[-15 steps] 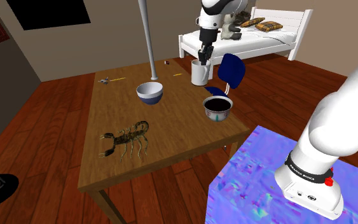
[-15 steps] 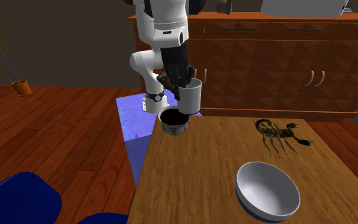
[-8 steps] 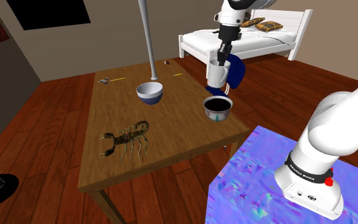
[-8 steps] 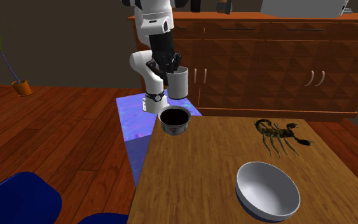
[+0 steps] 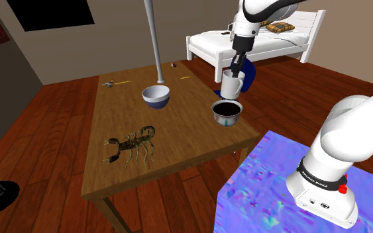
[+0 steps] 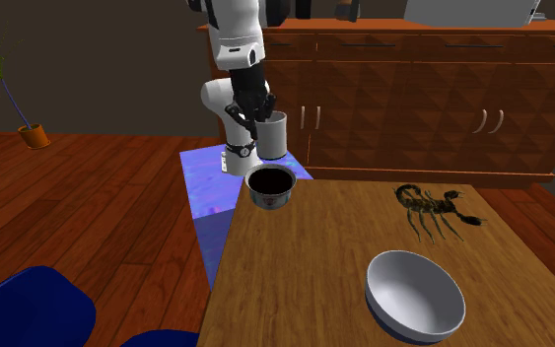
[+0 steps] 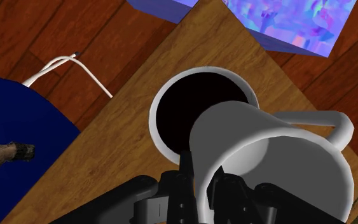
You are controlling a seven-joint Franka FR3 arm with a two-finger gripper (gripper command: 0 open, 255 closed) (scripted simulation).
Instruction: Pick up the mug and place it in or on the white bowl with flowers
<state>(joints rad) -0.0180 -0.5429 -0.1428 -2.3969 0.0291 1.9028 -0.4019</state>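
My black gripper (image 5: 234,69) is shut on the rim of a plain pale mug (image 5: 231,84), one finger inside it and one outside. The mug hangs upright in the air just above a white-rimmed bowl (image 5: 226,112) that is dark inside, with small marks on its outer wall. In the second exterior view the mug (image 6: 272,136) hovers behind and above that bowl (image 6: 271,186), held by the gripper (image 6: 262,110). In the wrist view the mug (image 7: 266,168) has its handle pointing away from the gripper (image 7: 203,181), and it partly covers the bowl (image 7: 165,95).
On the wooden table (image 5: 178,139) stand a second, white-and-blue bowl (image 5: 156,96) and a scorpion figure (image 5: 133,142). A grey pole (image 5: 156,40) rises behind them. A blue chair (image 5: 246,69) sits beyond the table's right edge, and the stand (image 5: 277,192) is close by.
The gripper has carried the mug toward the shoulder view's right and lower, from the table's far side to just above the dark-inside bowl. Its grip stays shut.
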